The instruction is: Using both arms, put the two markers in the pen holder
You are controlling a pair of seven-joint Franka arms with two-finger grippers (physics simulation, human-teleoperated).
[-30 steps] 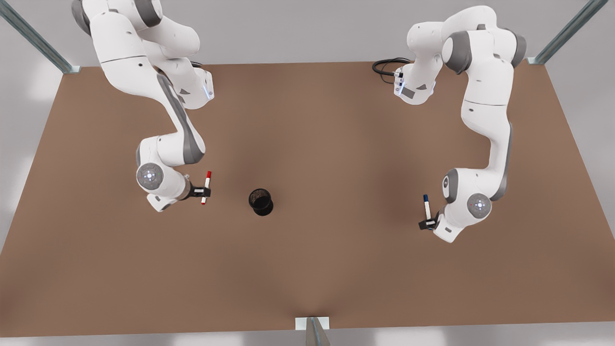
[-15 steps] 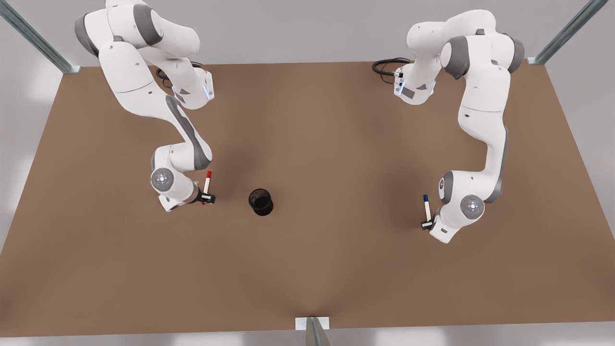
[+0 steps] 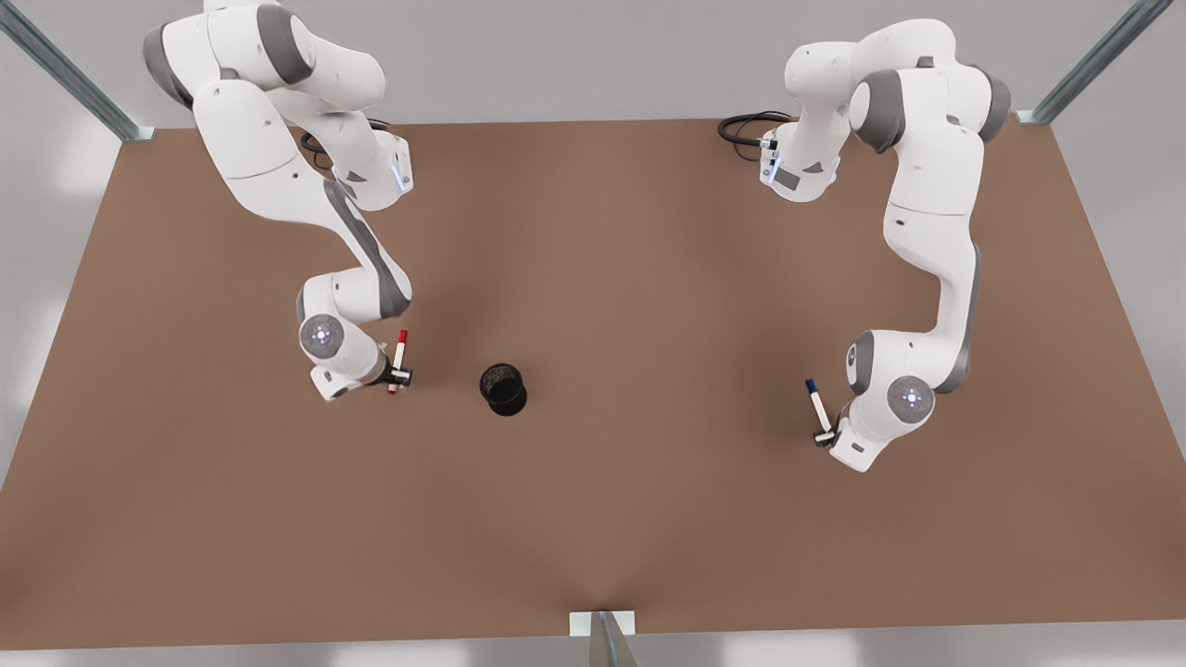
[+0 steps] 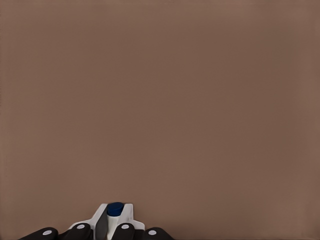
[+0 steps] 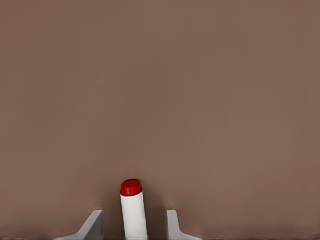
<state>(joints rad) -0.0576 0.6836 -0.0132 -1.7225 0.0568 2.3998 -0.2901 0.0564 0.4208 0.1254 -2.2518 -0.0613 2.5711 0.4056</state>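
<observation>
The left pincer grips the slim white blue-capped marker. The right pincer sits around the red-capped marker — fingers not touching. The small black mesh pen holder waits — nothing in yet.

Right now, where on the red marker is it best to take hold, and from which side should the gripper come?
Probably the white barrel near the lower end of the red marker, coming from above, fingers across its width. It lies flat on the table, long and slim; the open right gripper straddles that spot. The left gripper holds the blue marker.
</observation>
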